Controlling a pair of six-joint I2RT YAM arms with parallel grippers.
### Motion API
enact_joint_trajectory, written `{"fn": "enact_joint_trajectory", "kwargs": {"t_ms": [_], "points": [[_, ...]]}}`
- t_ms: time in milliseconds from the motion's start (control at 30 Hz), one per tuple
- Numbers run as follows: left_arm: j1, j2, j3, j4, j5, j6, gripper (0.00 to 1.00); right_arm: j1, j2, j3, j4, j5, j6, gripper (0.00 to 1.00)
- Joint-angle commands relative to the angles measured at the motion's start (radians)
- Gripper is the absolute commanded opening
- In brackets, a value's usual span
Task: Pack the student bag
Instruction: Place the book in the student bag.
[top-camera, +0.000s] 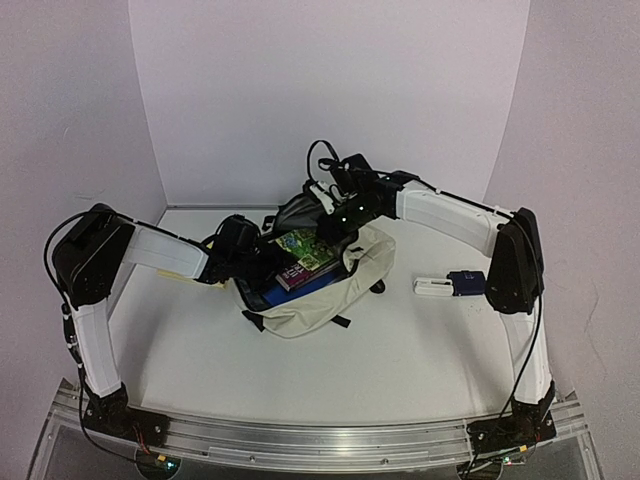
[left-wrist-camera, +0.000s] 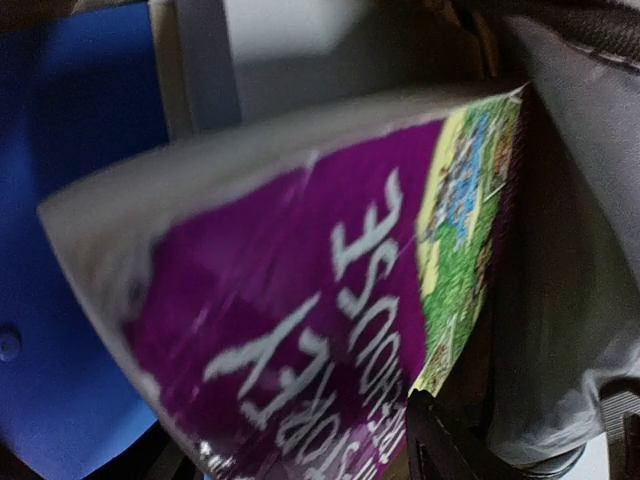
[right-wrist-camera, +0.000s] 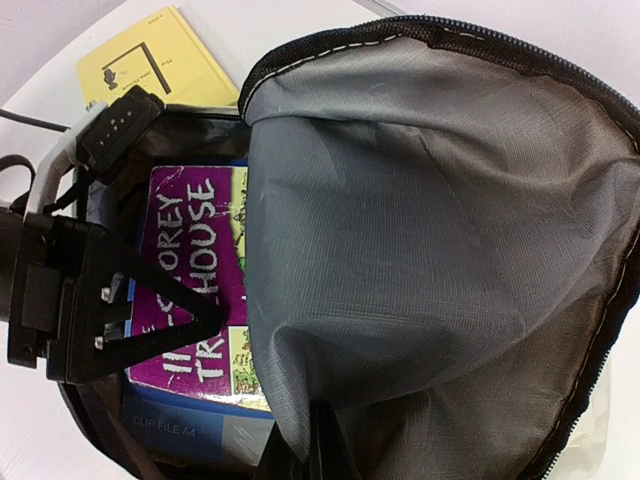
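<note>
The student bag (top-camera: 312, 312), cream with grey lining (right-wrist-camera: 430, 220), lies open mid-table. A purple and green book (top-camera: 305, 250) lies in its mouth on a blue clip file (top-camera: 298, 290). My left gripper (top-camera: 260, 262) reaches into the opening from the left. The book (left-wrist-camera: 300, 300) sits between its jaws, with one black finger (left-wrist-camera: 440, 445) at its right edge. From the right wrist, its finger (right-wrist-camera: 205, 305) lies over the book (right-wrist-camera: 190, 230) and the file (right-wrist-camera: 180, 435). My right gripper (top-camera: 328, 205) is shut on the flap and holds it up, pinching the lining (right-wrist-camera: 330, 450).
A yellow booklet (right-wrist-camera: 160, 55) lies on the table to the left of the bag, under the left arm. A white item (top-camera: 432, 288) and a dark blue item (top-camera: 465, 282) lie on the table to the right of the bag, near the right arm.
</note>
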Motion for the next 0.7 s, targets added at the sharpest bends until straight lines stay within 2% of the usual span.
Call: {"fn": "enact_joint_trajectory", "kwargs": {"t_ms": [0, 67, 133, 200, 267, 300, 367, 467, 533, 600, 667], "points": [[-0.04, -0.08, -0.022, -0.071, -0.07, 0.002, 0.68, 0.004, -0.095, -0.013, 0.031, -0.037, -0.007, 0.0], [-0.051, -0.105, -0.038, -0.099, -0.087, 0.001, 0.67, 0.004, -0.094, -0.017, 0.029, -0.043, -0.007, 0.0], [-0.055, -0.117, -0.061, -0.077, -0.084, 0.001, 0.6, 0.004, -0.092, -0.02, 0.029, -0.051, -0.009, 0.0], [-0.055, -0.102, -0.049, -0.05, -0.072, 0.017, 0.46, 0.004, -0.086, -0.019, 0.029, -0.053, -0.01, 0.0], [-0.053, -0.047, 0.026, -0.053, -0.054, 0.058, 0.21, 0.003, -0.077, -0.013, 0.027, -0.054, -0.011, 0.0], [-0.054, -0.007, 0.069, -0.06, -0.041, 0.082, 0.14, 0.003, -0.074, -0.008, 0.025, -0.055, -0.013, 0.0], [-0.048, 0.076, 0.199, -0.077, -0.001, 0.109, 0.11, 0.0, -0.065, 0.004, 0.018, -0.052, -0.016, 0.0], [-0.03, 0.173, 0.339, -0.124, 0.058, 0.126, 0.15, -0.019, -0.049, 0.024, 0.008, -0.051, -0.012, 0.0], [-0.025, 0.159, 0.35, -0.135, 0.059, 0.154, 0.3, -0.05, -0.036, 0.027, 0.005, -0.048, -0.01, 0.0], [-0.025, 0.105, 0.336, -0.172, 0.049, 0.211, 0.5, -0.084, -0.017, 0.025, 0.004, -0.027, -0.021, 0.0], [-0.024, 0.037, 0.313, -0.234, 0.039, 0.262, 0.66, -0.123, 0.009, 0.029, 0.006, -0.022, -0.027, 0.0]]}}
